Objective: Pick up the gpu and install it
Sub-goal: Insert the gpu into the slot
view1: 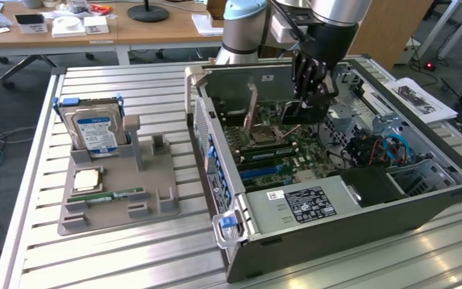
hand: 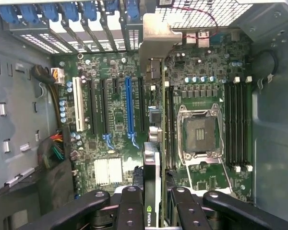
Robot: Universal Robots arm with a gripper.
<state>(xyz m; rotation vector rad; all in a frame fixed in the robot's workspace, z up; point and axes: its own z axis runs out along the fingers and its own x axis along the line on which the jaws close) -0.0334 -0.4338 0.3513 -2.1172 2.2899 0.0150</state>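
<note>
- The pincer (view1: 311, 90) holds the gpu (view1: 299, 112) tight, one finger on each flat side.
- The gpu stands on its edge inside the open computer case (view1: 423, 198), over the green board (hand: 115, 143).
- The case sits on the counter (view1: 135, 253), toward the exterior view's right.

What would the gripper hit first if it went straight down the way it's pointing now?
The gripper is clamped on the gpu, so the card would likely meet the motherboard first, near its expansion slots; exact slot alignment is unclear.
</note>
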